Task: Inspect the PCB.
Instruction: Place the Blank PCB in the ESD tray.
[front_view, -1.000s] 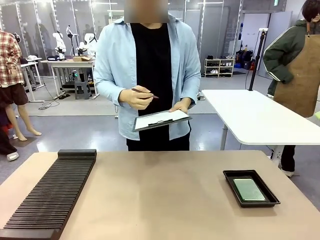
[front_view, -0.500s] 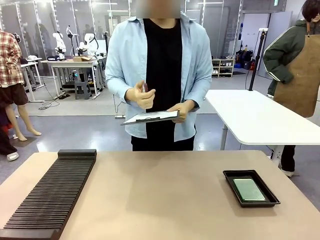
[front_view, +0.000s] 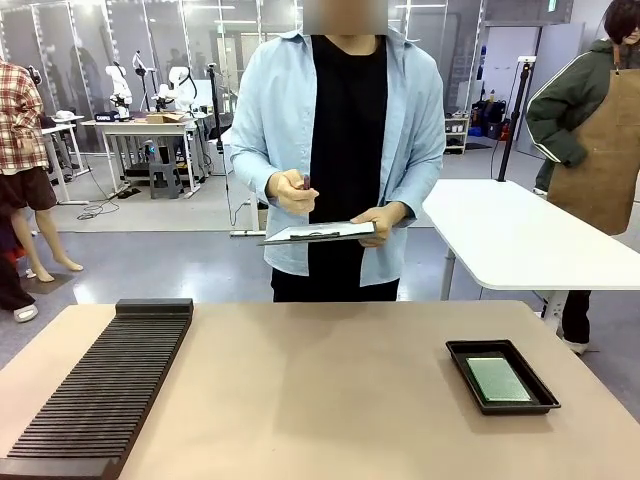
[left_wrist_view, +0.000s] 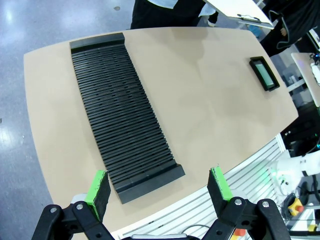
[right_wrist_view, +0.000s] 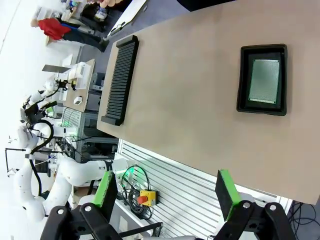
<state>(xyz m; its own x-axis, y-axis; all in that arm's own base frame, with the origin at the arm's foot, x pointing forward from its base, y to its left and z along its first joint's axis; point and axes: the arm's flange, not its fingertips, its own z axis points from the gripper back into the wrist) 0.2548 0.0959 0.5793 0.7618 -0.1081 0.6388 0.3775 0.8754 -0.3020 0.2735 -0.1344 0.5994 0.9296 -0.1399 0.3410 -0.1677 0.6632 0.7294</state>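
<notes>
The green PCB (front_view: 498, 379) lies flat inside a shallow black tray (front_view: 520, 351) at the table's right side; it also appears as the PCB (right_wrist_view: 263, 81) in the right wrist view and the PCB (left_wrist_view: 265, 74) small and far in the left wrist view. My left gripper (left_wrist_view: 159, 187) hangs open high above the near table edge, by the slotted rack. My right gripper (right_wrist_view: 166, 194) is open too, well above the table's near edge, apart from the tray. A person stands at the far side with a clipboard (front_view: 318, 234) and a pen (front_view: 305, 182).
A long black slotted rack (front_view: 106, 388) runs along the table's left side, also seen as the rack (left_wrist_view: 120, 109) and the rack (right_wrist_view: 120, 76). A white table (front_view: 520, 235) stands behind on the right, with another person in an apron beside it.
The person has stepped to the right and lowered the clipboard to level, pen hand raised. The PCB, tray and rack have not moved.
</notes>
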